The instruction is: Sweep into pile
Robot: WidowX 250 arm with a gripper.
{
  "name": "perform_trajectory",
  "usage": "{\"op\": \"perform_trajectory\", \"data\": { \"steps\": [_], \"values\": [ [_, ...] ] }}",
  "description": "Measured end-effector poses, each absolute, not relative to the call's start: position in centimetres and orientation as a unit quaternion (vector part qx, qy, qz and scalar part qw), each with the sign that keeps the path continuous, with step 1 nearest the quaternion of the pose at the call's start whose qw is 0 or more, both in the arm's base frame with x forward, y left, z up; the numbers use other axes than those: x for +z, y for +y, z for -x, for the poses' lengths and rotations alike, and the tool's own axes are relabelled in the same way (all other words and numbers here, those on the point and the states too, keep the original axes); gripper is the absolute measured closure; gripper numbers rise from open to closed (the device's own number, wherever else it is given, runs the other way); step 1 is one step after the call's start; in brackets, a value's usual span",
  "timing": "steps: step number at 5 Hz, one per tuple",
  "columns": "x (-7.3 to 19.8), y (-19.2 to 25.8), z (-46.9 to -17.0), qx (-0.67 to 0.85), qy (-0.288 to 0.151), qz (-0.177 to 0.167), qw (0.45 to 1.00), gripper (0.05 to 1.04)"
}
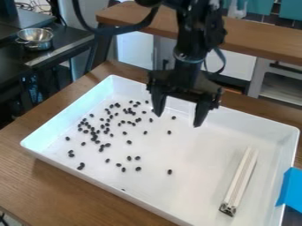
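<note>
My gripper (179,115) hangs over the back middle of the white tray (194,194), its two fingers spread apart and open, with nothing between them. Many small dark beans (96,132) lie scattered over the tray's left half, densest toward the left. A few sit farther apart near the middle, among them a lone bean (170,171). On the right side of the tray rests a long, pale bar (240,178), lying slanted with its dark end toward the front. The bar and the gripper are apart.
Tray walls rise on all sides, on a brown wooden table (70,185). Blue tape (290,189) is at the tray's right edge. A metal pot (35,39) stands on a dark counter at the upper left. Behind the arm runs a wooden counter (259,39).
</note>
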State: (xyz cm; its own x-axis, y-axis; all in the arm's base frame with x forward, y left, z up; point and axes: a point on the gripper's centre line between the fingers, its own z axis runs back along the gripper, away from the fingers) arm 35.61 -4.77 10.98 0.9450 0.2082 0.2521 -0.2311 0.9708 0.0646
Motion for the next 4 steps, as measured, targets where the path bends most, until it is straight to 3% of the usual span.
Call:
{"op": "perform_trajectory", "data": {
  "steps": [1, 2, 4],
  "values": [
    [10.2, -6.1, -36.0, 0.098, -0.103, -0.016, 0.99, 0.083],
    [9.8, -7.7, -36.2, 0.089, -0.116, 0.019, 0.989, 0.083],
    [8.2, -10.7, -35.9, 0.085, -0.098, 0.069, 0.989, 0.083]
  ]
}}
